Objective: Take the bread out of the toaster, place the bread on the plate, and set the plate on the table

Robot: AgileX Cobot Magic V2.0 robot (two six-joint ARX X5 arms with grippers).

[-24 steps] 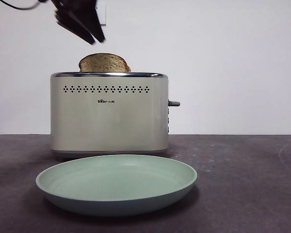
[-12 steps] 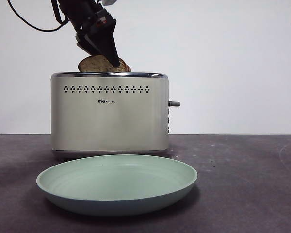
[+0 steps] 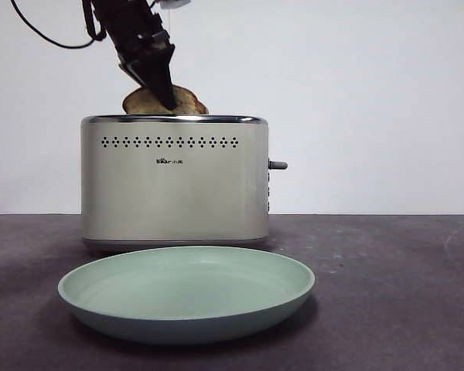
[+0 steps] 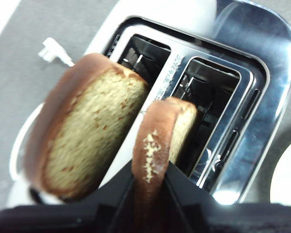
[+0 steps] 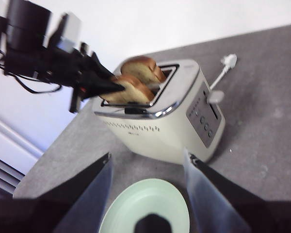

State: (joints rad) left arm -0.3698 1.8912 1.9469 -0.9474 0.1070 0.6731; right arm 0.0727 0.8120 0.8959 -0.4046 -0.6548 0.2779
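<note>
The cream toaster (image 3: 174,185) stands on the dark table (image 3: 387,294), behind the mint green plate (image 3: 185,294). My left gripper (image 3: 161,86) reaches down from the upper left and is shut on the bread (image 4: 153,145), gripping its crust by the toaster's slot (image 4: 208,111). The bread (image 3: 184,101) sits slightly raised and tilted. A second, similar slice (image 4: 82,136) stands in the other slot. My right gripper (image 5: 148,155) is open and empty, hovering above the plate (image 5: 131,204), facing the toaster (image 5: 160,131).
A white plug (image 5: 228,60) and its cord lie on the table behind the toaster. The grey lever (image 3: 277,165) sticks out of the toaster's right side. A white wall stands close behind.
My left gripper has come down from above onto the bread and shut on it. The bread now sits a little more tilted.
</note>
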